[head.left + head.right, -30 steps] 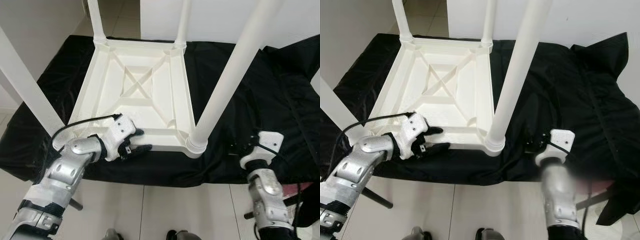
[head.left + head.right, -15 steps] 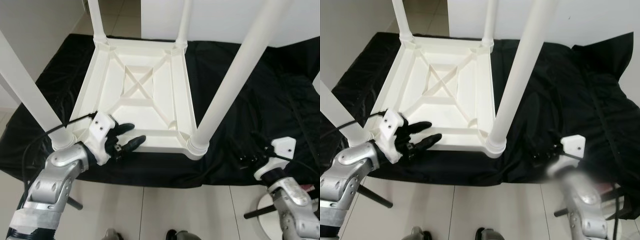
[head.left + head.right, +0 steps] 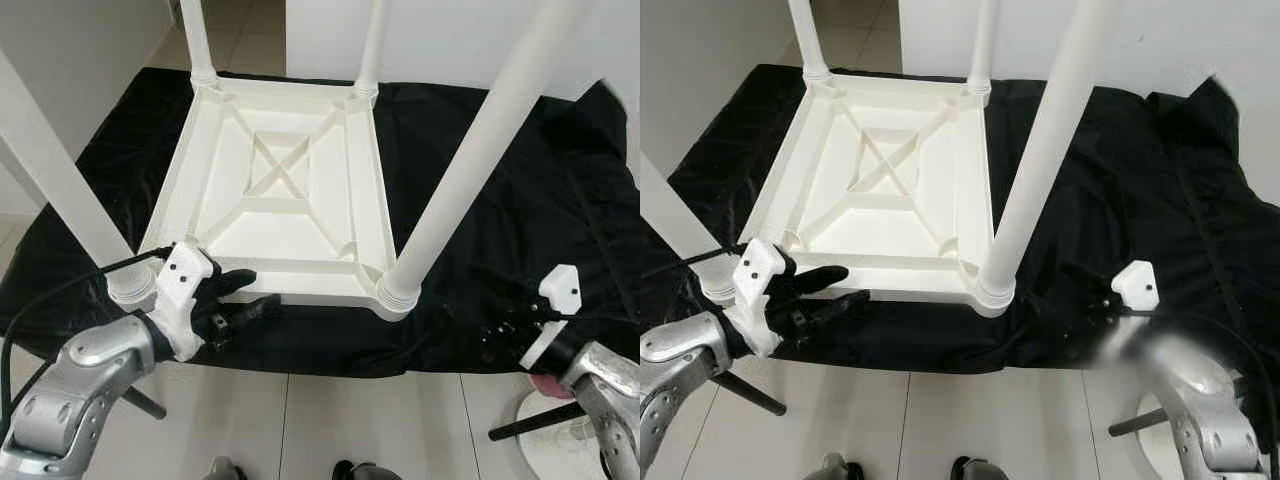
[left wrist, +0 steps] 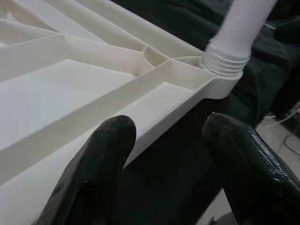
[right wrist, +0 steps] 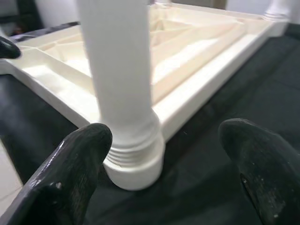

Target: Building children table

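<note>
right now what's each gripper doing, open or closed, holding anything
Left gripper: open, empty, at the near edge of the upturned white table.
Right gripper: open, empty, facing the near-right table leg.

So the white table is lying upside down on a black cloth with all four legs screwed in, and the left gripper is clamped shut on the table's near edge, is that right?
Not quite. The left gripper is open and holds nothing; the left wrist view shows its fingers spread apart just short of the rim. The rest stands: the white table lies upside down on the black cloth with four legs in.
</note>
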Controlling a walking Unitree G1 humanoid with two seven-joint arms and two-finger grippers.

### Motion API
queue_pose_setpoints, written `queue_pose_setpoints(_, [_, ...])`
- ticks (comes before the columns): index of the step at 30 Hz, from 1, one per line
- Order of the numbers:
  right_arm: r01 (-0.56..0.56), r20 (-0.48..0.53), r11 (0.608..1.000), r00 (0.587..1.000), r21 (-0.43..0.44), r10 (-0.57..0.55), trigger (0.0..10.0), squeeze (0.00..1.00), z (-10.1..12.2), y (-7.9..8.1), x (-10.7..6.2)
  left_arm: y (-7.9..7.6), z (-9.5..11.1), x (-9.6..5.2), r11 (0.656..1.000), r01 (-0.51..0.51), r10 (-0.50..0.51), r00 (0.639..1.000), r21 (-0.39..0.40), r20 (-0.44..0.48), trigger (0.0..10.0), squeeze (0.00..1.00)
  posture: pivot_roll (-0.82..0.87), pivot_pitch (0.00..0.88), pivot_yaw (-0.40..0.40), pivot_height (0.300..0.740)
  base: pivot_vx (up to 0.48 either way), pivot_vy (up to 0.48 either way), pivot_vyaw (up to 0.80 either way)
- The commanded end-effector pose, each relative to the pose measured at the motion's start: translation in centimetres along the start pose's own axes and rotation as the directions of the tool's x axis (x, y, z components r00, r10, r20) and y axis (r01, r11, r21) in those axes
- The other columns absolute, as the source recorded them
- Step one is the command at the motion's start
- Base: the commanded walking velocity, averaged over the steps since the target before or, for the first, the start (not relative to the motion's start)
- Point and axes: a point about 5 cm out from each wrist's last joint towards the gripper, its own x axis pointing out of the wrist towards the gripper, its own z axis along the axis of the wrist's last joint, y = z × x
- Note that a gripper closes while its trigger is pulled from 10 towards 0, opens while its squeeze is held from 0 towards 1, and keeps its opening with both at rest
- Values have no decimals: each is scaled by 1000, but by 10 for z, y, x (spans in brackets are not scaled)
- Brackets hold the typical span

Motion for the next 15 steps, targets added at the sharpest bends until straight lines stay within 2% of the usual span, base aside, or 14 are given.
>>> queue_pose_setpoints(1, [-34, -7, 999, 999, 23, 34, 10000, 0, -3, 4, 5, -14, 0, 2, 986, 166, -166, 986, -6, -7, 10000, 0, -29, 130, -14, 740, 0, 0, 0])
queue_pose_setpoints(4, [-40, 9, 999, 999, 19, 39, 10000, 0, -3, 5, 16, -19, -2, 5, 984, 176, -176, 984, -4, -17, 10000, 0, -21, 127, -15, 740, 0, 0, 0])
queue_pose_setpoints(8, [-44, 23, 999, 999, 19, 44, 10000, 0, -3, 7, 22, -21, -2, 7, 985, 170, -170, 985, 0, -14, 10000, 0, -18, 127, -15, 740, 0, 0, 0])
queue_pose_setpoints(9, [-43, 38, 999, 998, 27, 42, 10000, 0, -4, 9, 33, -23, -1, 11, 989, 150, -150, 989, -3, -1, 10000, 0, -16, 123, -16, 740, 0, 0, 0])
queue_pose_setpoints(10, [-43, 38, 999, 998, 27, 42, 10000, 0, -4, 9, 33, -23, -1, 11, 989, 150, -150, 989, -3, -1, 10000, 0, -16, 123, -16, 740, 0, 0, 0])
queue_pose_setpoints(12, [-44, 68, 998, 997, 49, 41, 10000, 0, -8, 18, 54, -27, 1, 20, 994, 110, -110, 994, -15, 26, 10000, 0, -11, 121, -18, 740, 0, 0, 0])
queue_pose_setpoints(15, [-46, 76, 997, 996, 56, 42, 10000, 0, -9, 20, 60, -28, 2, 23, 995, 100, -99, 995, -20, 32, 10000, 0, -11, 121, -18, 740, 0, 0, 0])
